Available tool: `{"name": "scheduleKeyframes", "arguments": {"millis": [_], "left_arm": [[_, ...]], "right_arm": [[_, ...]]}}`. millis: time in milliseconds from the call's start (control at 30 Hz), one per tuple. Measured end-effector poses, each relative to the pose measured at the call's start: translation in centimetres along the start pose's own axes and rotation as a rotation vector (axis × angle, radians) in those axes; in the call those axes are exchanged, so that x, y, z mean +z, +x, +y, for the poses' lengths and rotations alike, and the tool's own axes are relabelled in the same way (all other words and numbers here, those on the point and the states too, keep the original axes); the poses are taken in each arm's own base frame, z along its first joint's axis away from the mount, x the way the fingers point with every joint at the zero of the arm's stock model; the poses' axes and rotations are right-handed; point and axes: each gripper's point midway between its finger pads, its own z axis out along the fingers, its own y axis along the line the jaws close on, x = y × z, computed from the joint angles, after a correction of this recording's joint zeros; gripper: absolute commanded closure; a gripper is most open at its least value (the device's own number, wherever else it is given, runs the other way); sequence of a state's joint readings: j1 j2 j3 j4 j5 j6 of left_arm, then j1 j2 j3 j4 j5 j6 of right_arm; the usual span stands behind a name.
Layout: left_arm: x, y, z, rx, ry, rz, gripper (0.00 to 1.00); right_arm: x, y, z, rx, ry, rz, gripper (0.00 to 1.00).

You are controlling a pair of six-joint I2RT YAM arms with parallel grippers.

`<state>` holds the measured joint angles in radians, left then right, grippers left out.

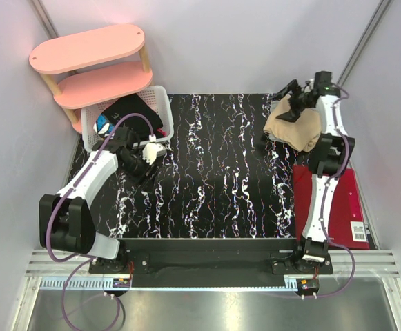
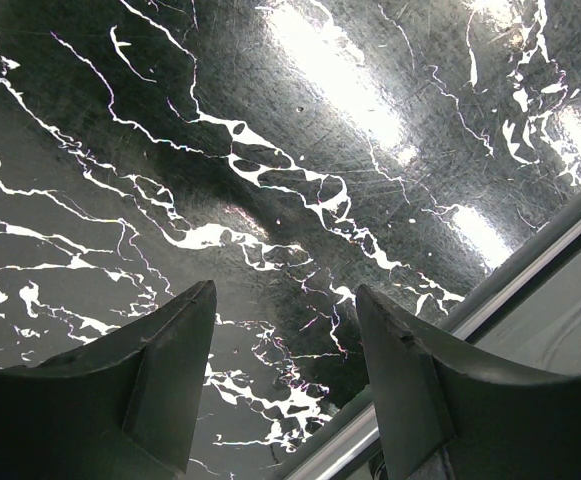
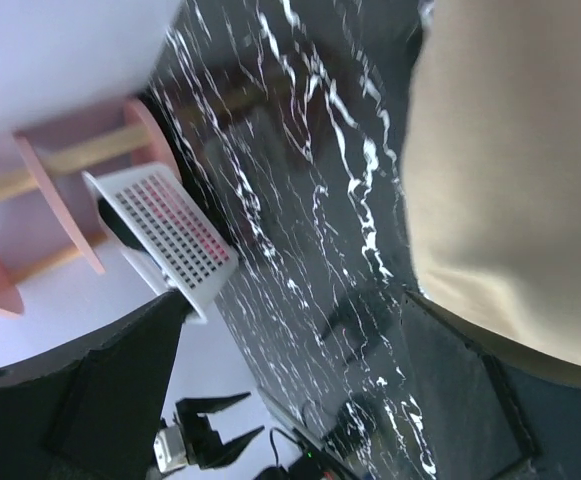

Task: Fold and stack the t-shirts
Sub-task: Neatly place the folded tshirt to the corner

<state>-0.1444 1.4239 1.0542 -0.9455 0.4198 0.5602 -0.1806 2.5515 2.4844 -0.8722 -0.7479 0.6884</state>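
Tan-beige cloth t-shirt (image 1: 295, 128) sits roughly folded on black marbled bench (image 1: 214, 172), stack begun; left pincer (image 2: 285, 300), right pincer (image 3: 295, 305) both spread.

Bright, even, diffuse light falls from above on the black marbled table (image 1: 214, 172) in the top view, which is sharp except for the blurred right arm and gripper. Only faint, soft shadows lie on the table. A thin white light strip (image 1: 207, 283) glows just off the table's near edge.

In the left wrist view 3 hard glare patches wash out the table's glossy surface, and the left gripper (image 2: 285, 295) is dark and slightly soft.

The right wrist view is blurred. The tan t-shirt (image 3: 510, 170) on the table is a featureless bright mass, and the white basket (image 3: 165, 245) at the table's far left corner is smeared.
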Motion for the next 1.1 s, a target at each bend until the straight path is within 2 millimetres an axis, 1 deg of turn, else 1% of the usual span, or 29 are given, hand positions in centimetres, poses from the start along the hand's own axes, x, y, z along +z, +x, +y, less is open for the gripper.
{"name": "scheduleKeyframes", "arguments": {"millis": [67,167,200,267,333,400,567,633,733,833,900,967,1000,1067,1100], "left_arm": [[0.1,0.1,0.0,-0.002,0.002,0.005,0.37],[0.2,0.1,0.1,-0.003,0.003,0.005,0.37],[0.2,0.1,0.1,-0.003,0.003,0.005,0.37],[0.2,0.0,0.1,-0.002,0.003,0.004,0.37],[0.2,0.0,0.1,-0.002,0.002,0.003,0.37],[0.2,0.0,0.1,-0.002,0.002,0.003,0.37],[0.2,0.0,0.1,-0.001,0.001,0.003,0.37],[0.1,0.0,0.1,0.0,0.0,0.002,0.37],[0.0,0.0,0.1,0.001,-0.002,-0.001,0.37],[-0.1,-0.1,0.1,0.003,-0.005,-0.005,0.37],[-0.1,-0.1,0.1,0.003,-0.005,-0.005,0.37],[-0.1,-0.1,0.1,0.003,-0.005,-0.005,0.37],[-0.1,-0.1,0.1,0.003,-0.005,-0.005,0.37],[-0.1,-0.1,0.1,0.003,-0.005,-0.005,0.37],[-0.1,-0.1,0.1,0.003,-0.005,-0.005,0.37]], "right_arm": [[1.9,1.9,0.1,-0.008,0.005,0.048,0.03],[4.4,4.1,-0.4,-0.011,0.019,0.107,0.03],[5.2,4.6,-0.9,-0.006,0.026,0.125,0.03],[6.3,5.0,-2.2,0.01,0.042,0.146,0.02],[6.9,5.0,-3.4,0.028,0.053,0.153,0.02],[6.8,4.9,-4.0,0.039,0.052,0.159,0.0],[6.2,4.7,-3.6,0.035,0.015,0.174,0.0],[5.8,4.5,-3.0,0.028,-0.009,0.179,0.0],[4.1,3.6,-0.9,0.016,-0.077,0.169,0.0],[1.4,1.6,1.4,-0.003,-0.155,0.12,0.0],[-1.2,-0.3,2.7,-0.015,-0.203,0.069,0.0],[-3.4,-2.2,3.1,-0.022,-0.229,0.014,0.0],[-4.2,-2.9,3.0,-0.024,-0.236,-0.008,0.0],[-5.3,-4.4,2.1,-0.018,-0.241,-0.044,0.0],[-5.6,-5.0,1.1,-0.003,-0.234,-0.056,0.0]]}}
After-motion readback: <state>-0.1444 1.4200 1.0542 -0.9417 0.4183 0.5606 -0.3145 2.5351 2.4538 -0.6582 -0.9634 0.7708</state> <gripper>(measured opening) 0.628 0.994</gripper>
